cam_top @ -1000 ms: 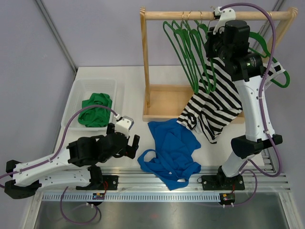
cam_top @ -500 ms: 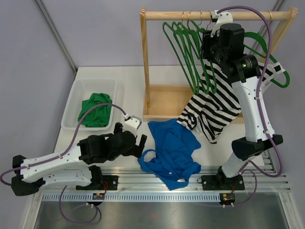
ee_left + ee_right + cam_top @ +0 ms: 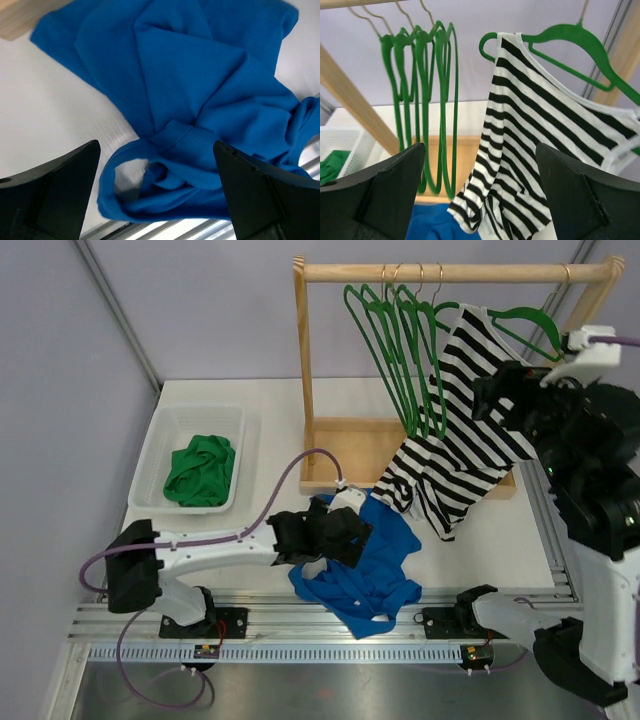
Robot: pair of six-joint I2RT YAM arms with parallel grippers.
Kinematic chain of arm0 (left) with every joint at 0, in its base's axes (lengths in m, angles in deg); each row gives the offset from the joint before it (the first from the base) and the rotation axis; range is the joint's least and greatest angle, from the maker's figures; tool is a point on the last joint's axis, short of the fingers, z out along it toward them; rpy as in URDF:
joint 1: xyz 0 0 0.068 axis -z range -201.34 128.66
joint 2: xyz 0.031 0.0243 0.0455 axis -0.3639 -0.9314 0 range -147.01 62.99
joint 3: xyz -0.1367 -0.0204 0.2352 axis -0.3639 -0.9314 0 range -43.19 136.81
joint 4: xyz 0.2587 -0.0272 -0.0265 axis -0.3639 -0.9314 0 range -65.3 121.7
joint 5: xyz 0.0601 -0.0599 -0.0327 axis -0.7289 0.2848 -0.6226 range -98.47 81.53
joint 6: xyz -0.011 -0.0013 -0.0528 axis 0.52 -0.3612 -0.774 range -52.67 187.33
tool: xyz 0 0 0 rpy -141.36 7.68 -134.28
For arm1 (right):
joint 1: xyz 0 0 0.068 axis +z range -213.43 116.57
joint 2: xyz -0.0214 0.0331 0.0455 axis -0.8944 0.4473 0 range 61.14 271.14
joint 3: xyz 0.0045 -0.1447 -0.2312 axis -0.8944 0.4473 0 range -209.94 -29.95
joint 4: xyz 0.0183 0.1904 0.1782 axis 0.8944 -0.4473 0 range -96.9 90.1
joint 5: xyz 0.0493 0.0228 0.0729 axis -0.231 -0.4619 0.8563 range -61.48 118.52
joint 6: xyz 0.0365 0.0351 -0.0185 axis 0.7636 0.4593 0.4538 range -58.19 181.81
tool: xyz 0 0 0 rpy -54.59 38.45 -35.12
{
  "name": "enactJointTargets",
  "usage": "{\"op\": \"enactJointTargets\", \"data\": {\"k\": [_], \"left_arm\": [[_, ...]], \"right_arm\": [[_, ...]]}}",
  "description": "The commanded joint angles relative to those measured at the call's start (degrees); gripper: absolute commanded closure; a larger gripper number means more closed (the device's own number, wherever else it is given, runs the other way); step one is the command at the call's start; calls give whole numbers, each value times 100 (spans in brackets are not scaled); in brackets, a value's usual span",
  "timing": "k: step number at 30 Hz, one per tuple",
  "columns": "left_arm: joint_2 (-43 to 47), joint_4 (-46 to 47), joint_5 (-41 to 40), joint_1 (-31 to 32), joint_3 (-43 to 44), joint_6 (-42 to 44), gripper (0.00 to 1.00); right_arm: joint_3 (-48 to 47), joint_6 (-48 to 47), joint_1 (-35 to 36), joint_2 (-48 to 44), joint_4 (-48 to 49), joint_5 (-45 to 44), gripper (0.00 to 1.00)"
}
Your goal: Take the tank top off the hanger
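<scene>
Two arms: the left one reaches low across the near side of the table [image 3: 270, 400]; the right one stands raised on the right, facing the rack.
Left gripper [image 3: 156, 150]: fingers spread wide, holding nothing, poised over the blue garment [image 3: 375, 560].
Right gripper [image 3: 480, 150]: fingers spread wide with nothing between them, pointed at the striped tank top [image 3: 455, 435] and apart from it.
Striped tank top: on the rack at the far right, one shoulder caught over the left tip of a green hanger [image 3: 525, 320]. The rest droops down and to the left, and its lower folds lie on the rack base [image 3: 345, 455] and the table.
Green hanger: hooked on the wooden rail [image 3: 450, 272] near its right end, tilted.
Empty hangers [image 3: 395, 350]: four green ones close together on the rail, left of the striped top.
Blue garment: crumpled on the table near the arm bases, its far edge just beside the striped folds; whether they touch I cannot tell.
White bin [image 3: 165, 430]: on the left of the table, with a green garment [image 3: 200, 470] bunched inside.
</scene>
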Motion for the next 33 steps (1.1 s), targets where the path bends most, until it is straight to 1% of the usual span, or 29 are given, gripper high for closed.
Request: {"op": "enactJointTargets", "data": {"k": [1, 3, 5, 10, 11, 13, 14, 15, 16, 18, 19, 20, 21, 23, 24, 25, 26, 27, 28, 30, 33], "left_arm": [[-572, 542, 243, 23, 338, -61, 1], [-1001, 638, 313, 23, 364, -69, 1], [-1249, 866, 506, 23, 356, -87, 1], [-2083, 1254, 999, 41, 382, -131, 1], [-2172, 1324, 1026, 58, 373, -140, 3], [-2391, 1342, 1079, 59, 373, -148, 13], [-2428, 1351, 1087, 67, 347, -157, 21], [-2445, 1333, 1079, 67, 303, -201, 54], [-2446, 1316, 965, 67, 259, -245, 71], [-2253, 1184, 694, 67, 154, -341, 100], [-2148, 1079, 570, 67, 119, -368, 100], [-1851, 887, 430, 67, 101, -386, 100], [-1700, 755, 124, 67, 66, -421, 100], [-1157, 219, -273, 67, 101, -499, 100], [-927, 17, -684, 59, 136, -535, 100], [-751, -438, -906, 59, 232, -579, 100], [-575, -668, -1117, 50, 285, -631, 100], [-199, -888, -1493, 50, 338, -728, 100], [-39, -1291, -1645, 24, 469, -763, 100], [487, -1601, -1952, -64, 584, -781, 100], [919, -2102, -2242, -292, 900, -667, 100]], "right_arm": [[607, 319, 38, -789, 164, 239, 1], [966, 381, 38, -1079, 120, 616, 0], [1300, 460, 38, -1440, 85, 863, 1], [1812, 592, 38, -1985, 164, 1576, 0], [1899, 592, 38, -2021, 172, 1620, 1], [1953, 583, 38, -2100, 199, 1840, 1], [1970, 574, 46, -2100, 199, 1875, 1], [1997, 574, 38, -2135, 199, 1936, 0], [2006, 574, 38, -2161, 199, 1954, 1], [2067, 566, 46, -2222, 260, 1998, 1], [2093, 574, 46, -2258, 286, 2016, 0], [2120, 583, 38, -2284, 304, 2007, 0], [2137, 583, 46, -2302, 330, 1999, 0], [2172, 601, 38, -2328, 348, 1981, 0], [2181, 601, 38, -2337, 366, 1998, 0], [2181, 609, 46, -2337, 383, 2007, 0], [2190, 618, 46, -2346, 401, 2016, 1], [2199, 627, 38, -2355, 410, 2034, 1], [2199, 627, 38, -2346, 410, 2025, 1], [2208, 627, 38, -2346, 436, 2042, 0], [2199, 627, 38, -2329, 471, 2007, 0]]}}
